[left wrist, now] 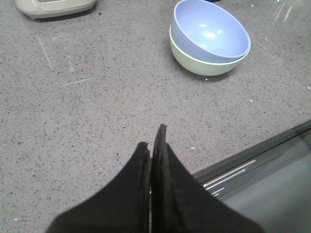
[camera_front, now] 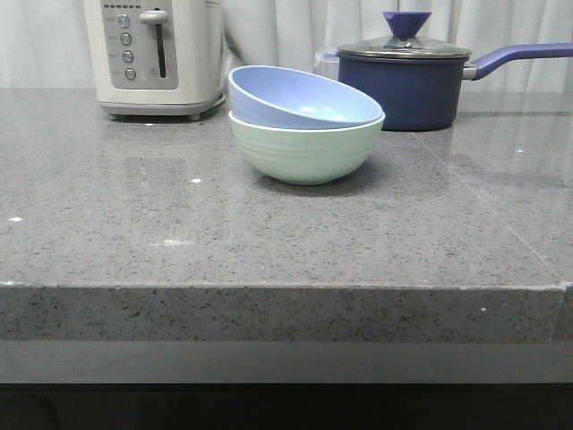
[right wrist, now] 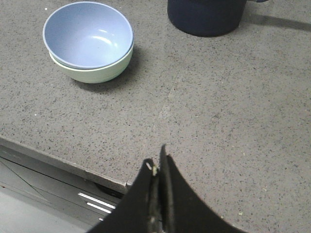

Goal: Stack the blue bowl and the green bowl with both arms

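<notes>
The blue bowl (camera_front: pixel 300 98) sits tilted inside the green bowl (camera_front: pixel 306 152) on the grey counter, toward the back middle. The pair also shows in the left wrist view, blue bowl (left wrist: pixel 209 31) in green bowl (left wrist: pixel 201 62), and in the right wrist view, blue bowl (right wrist: pixel 87 34) in green bowl (right wrist: pixel 95 73). My left gripper (left wrist: pixel 151 138) is shut and empty, hanging over the counter's front edge, well short of the bowls. My right gripper (right wrist: pixel 156 158) is shut and empty, also near the front edge. Neither arm shows in the front view.
A cream toaster (camera_front: pixel 157 54) stands at the back left. A dark navy lidded saucepan (camera_front: pixel 407 76) stands at the back right, its handle pointing right. The counter's front edge (camera_front: pixel 286 291) drops to a metal rail (left wrist: pixel 233 172).
</notes>
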